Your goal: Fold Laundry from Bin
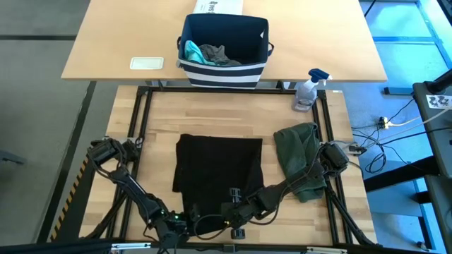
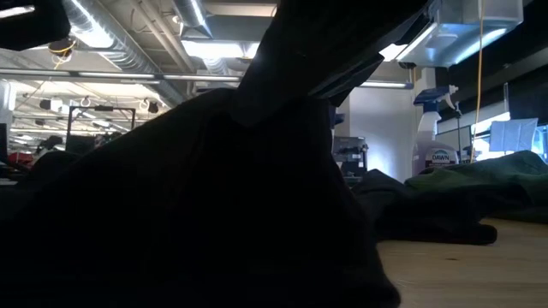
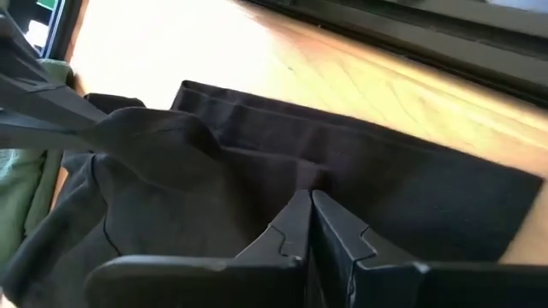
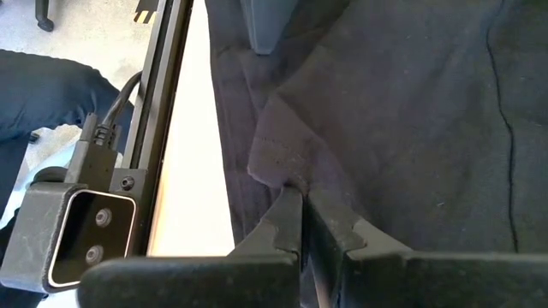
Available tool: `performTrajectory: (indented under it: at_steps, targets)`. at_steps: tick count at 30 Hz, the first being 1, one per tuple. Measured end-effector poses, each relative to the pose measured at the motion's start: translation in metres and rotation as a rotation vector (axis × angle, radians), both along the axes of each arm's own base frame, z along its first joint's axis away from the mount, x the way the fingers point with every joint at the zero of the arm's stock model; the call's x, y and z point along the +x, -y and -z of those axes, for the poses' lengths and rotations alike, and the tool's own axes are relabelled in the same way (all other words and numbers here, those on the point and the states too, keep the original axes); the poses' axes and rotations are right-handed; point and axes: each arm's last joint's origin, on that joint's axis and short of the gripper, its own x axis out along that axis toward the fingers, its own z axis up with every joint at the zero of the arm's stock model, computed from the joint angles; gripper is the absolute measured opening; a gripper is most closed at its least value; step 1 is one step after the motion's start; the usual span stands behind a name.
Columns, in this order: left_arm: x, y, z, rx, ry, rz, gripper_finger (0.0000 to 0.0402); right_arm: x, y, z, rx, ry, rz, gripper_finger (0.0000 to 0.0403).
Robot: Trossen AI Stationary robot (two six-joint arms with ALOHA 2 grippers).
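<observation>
Jaws of both grippers, left (image 3: 306, 224) and right (image 4: 301, 218), pinch the black T-shirt's (image 1: 219, 169) near hem.

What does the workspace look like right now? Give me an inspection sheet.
Surface: wooden table inside a black frame; a second, lighter table behind it.
Job's things: black shirt spread flat near the front edge; green garment bunched to its right; bin on the far table with teal and grey cloth inside.
Clutter: spray bottle at the back right; white card left of the bin.
Grippers: left gripper and right gripper both shut on the black shirt's near edge.
Cables: loose leads on the floor, right of the table.
Surroundings: workshop ceiling lights; a person's dark trouser leg beside the frame.
</observation>
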Motion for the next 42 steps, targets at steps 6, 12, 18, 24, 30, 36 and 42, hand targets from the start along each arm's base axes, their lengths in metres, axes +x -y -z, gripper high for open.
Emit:
performTrajectory:
  at_steps: [6,12,18,24,30,36,42]
  targets:
    - [0.002,-0.002,-0.001,0.012,0.015,-0.019,0.0001,0.0,0.0,0.0,0.0,-0.001,0.0,0.0007]
    - [-0.003,-0.003,-0.024,-0.015,0.045,-0.014,0.0001,-0.001,0.0,0.0,0.012,-0.012,-0.013,0.0007]
    - [-0.019,-0.009,-0.05,-0.004,0.045,-0.043,0.0,-0.001,-0.001,0.0,0.022,-0.019,-0.02,0.0007]
    - [-0.034,-0.012,-0.057,-0.034,-0.01,-0.09,0.0,-0.001,-0.002,0.0,0.058,-0.033,-0.025,0.0007]
    - [-0.043,-0.005,-0.057,-0.058,-0.023,-0.08,0.0,-0.001,-0.004,0.0,0.093,-0.047,-0.057,0.0018]
    - [-0.053,-0.007,-0.065,-0.075,-0.022,-0.1,0.0,-0.001,-0.006,-0.002,0.144,-0.052,-0.111,0.01]
    - [-0.062,-0.007,-0.079,-0.118,0.013,-0.106,0.0,0.001,-0.009,-0.008,0.158,-0.028,-0.146,0.0198]
